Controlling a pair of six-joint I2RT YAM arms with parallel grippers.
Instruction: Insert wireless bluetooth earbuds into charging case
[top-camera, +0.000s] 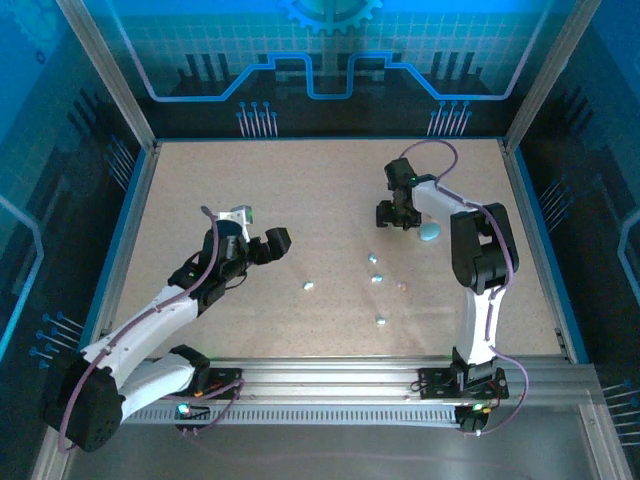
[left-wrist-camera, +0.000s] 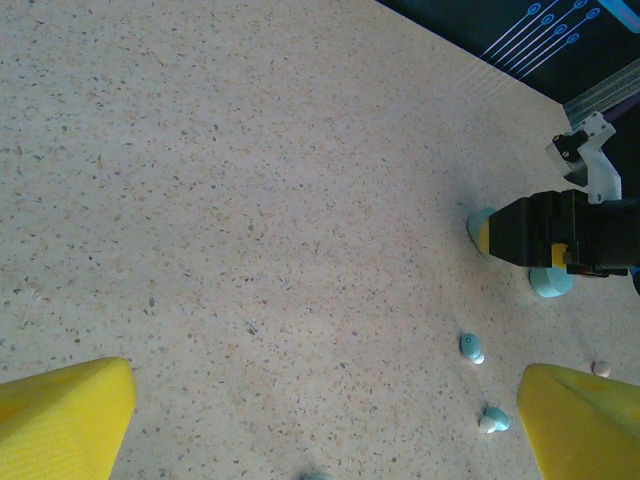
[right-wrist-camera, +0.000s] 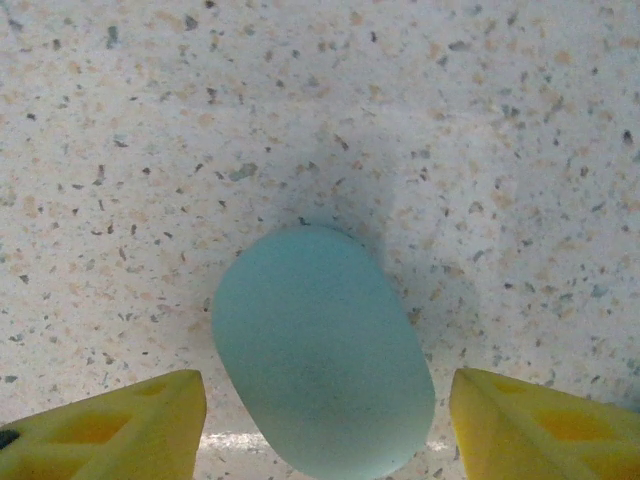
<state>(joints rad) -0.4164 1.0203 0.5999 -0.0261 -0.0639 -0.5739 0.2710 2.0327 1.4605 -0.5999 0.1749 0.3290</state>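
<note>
A smooth pale blue oval charging case (right-wrist-camera: 320, 350) lies flat on the speckled table between the yellow fingers of my right gripper (right-wrist-camera: 325, 392). The gripper is open, with a gap on each side of the case. From the left wrist that case (left-wrist-camera: 479, 228) peeks out from under the right gripper's black body. Several tiny bluish-white earbuds lie loose mid-table (top-camera: 309, 286) (top-camera: 372, 257) (top-camera: 377, 278), plus a pinkish one (top-camera: 403, 285). My left gripper (top-camera: 270, 243) hovers wide open left of them, nothing between its fingers (left-wrist-camera: 62, 412); two earbuds (left-wrist-camera: 470, 347) (left-wrist-camera: 494, 420) sit well away from its right finger.
A second pale blue pod (top-camera: 430, 231) rests just right of the right gripper (top-camera: 398, 213), also visible from the left wrist (left-wrist-camera: 552, 283). Another earbud (top-camera: 381, 320) lies nearer the front rail. Metal frame posts and blue walls bound the table.
</note>
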